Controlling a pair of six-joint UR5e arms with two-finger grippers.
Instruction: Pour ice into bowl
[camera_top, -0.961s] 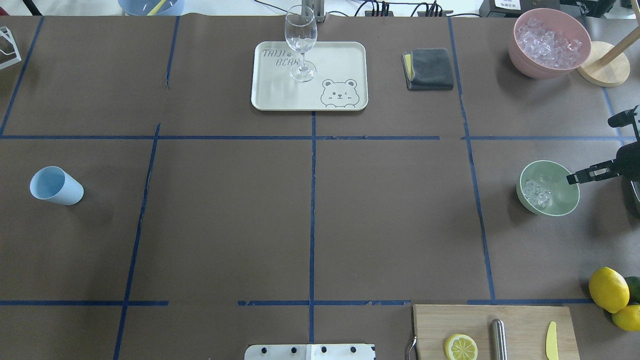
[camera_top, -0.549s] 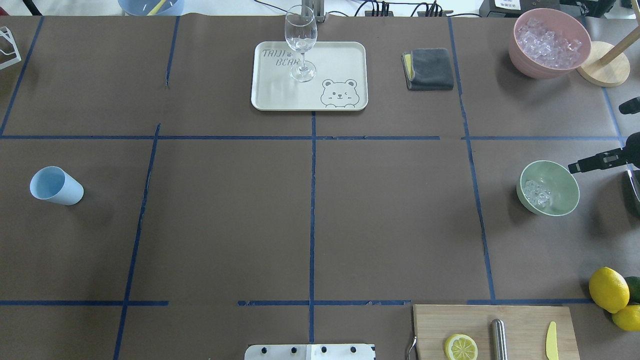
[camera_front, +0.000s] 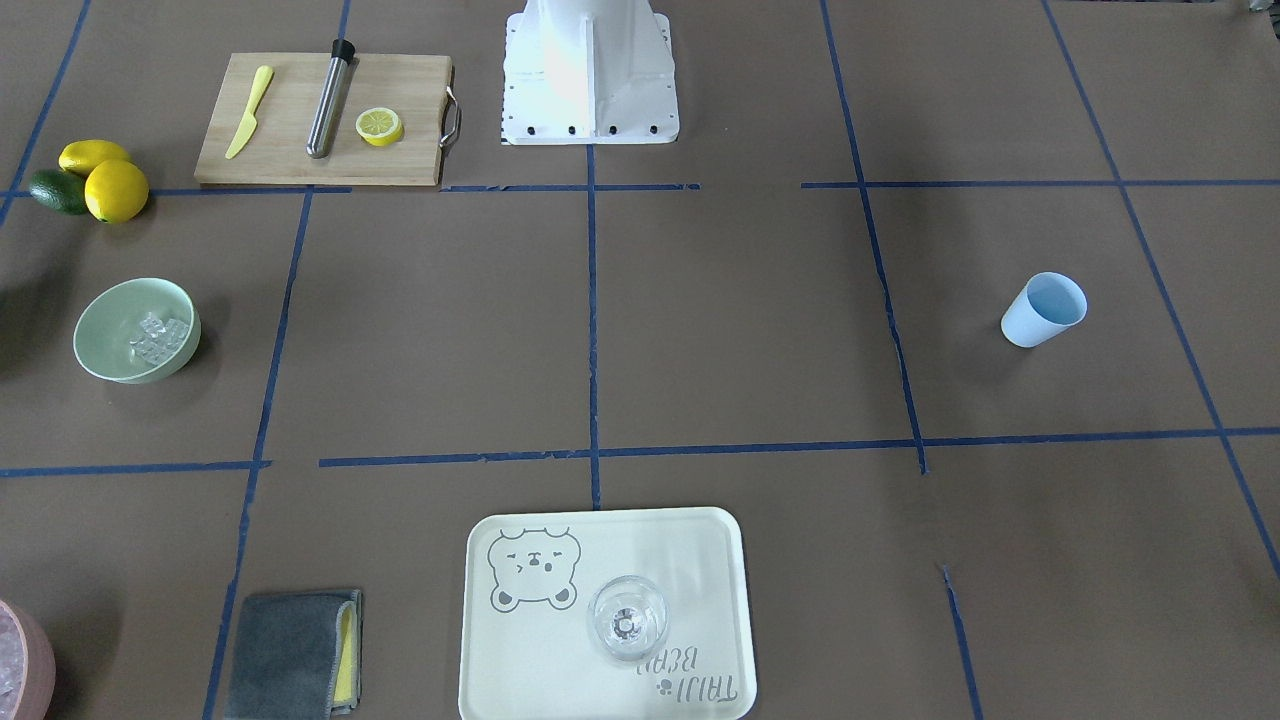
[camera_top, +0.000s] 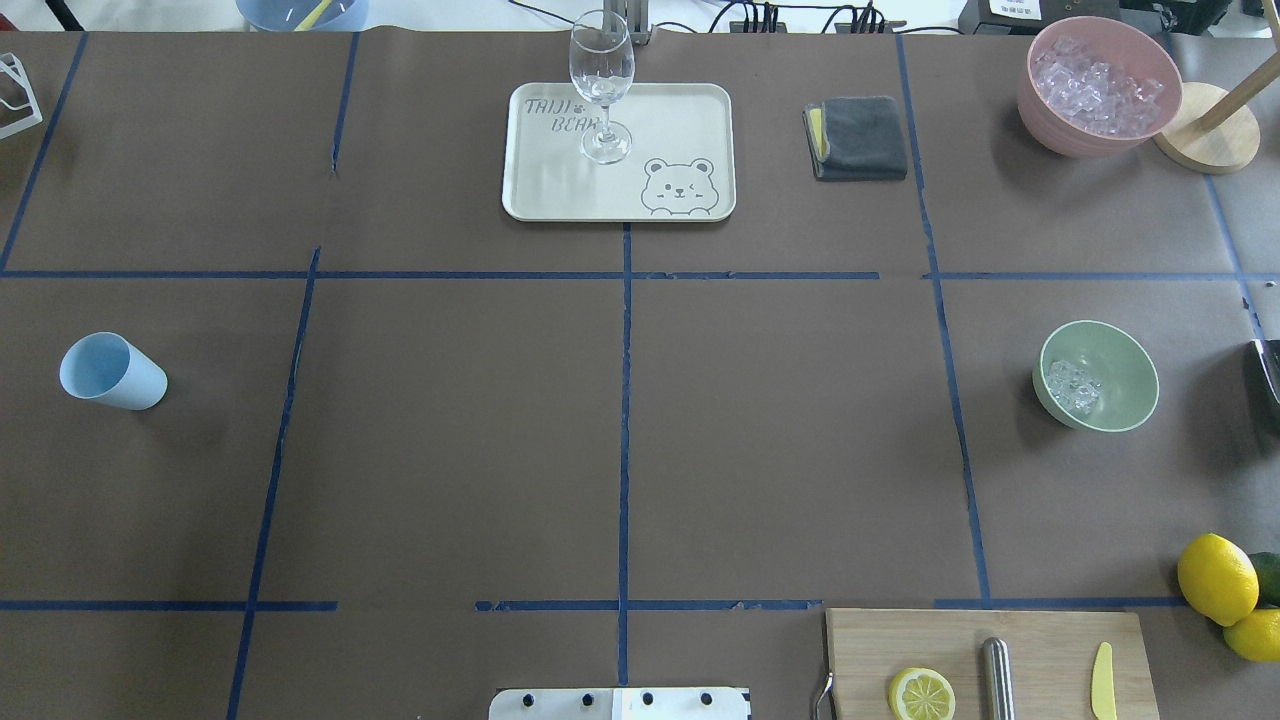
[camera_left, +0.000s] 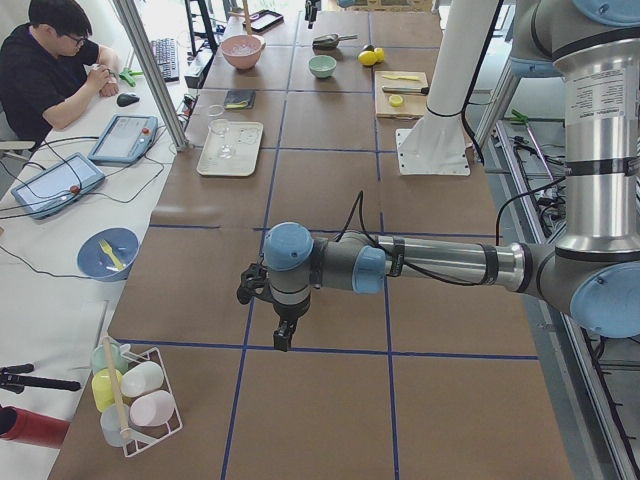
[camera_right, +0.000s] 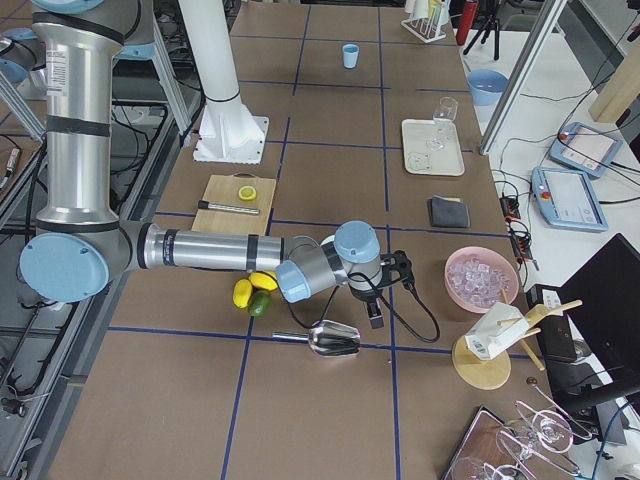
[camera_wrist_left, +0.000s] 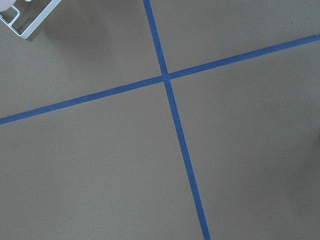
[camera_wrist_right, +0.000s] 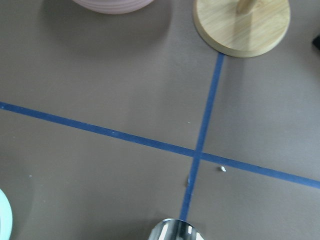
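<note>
The pale mint-green bowl (camera_top: 1120, 372) stands at the right of the table, and also shows in the front-facing view (camera_front: 105, 335). A small heap of clear ice cubes (camera_top: 1073, 387) lies inside it (camera_front: 158, 337). My right gripper (camera_right: 375, 318) hovers beyond the bowl near the table's right end, above a metal scoop (camera_right: 330, 340) that lies on the table. My left gripper (camera_left: 285, 335) hangs over bare table at the left end. Neither gripper shows in the overhead view. Both are open.
A pink container (camera_top: 1098, 85) of ice and a wooden stand (camera_top: 1205, 128) are at the back right. A light blue cup (camera_top: 110, 372) stands at the left. A tray (camera_top: 560, 190) holds a glass (camera_top: 602, 85). Lemons (camera_top: 1217, 578) lie beside a cutting board (camera_top: 1040, 640).
My right gripper has drawn back from over the bowl's rim to the right and left the overhead view. The bowl and its ice have not moved.
</note>
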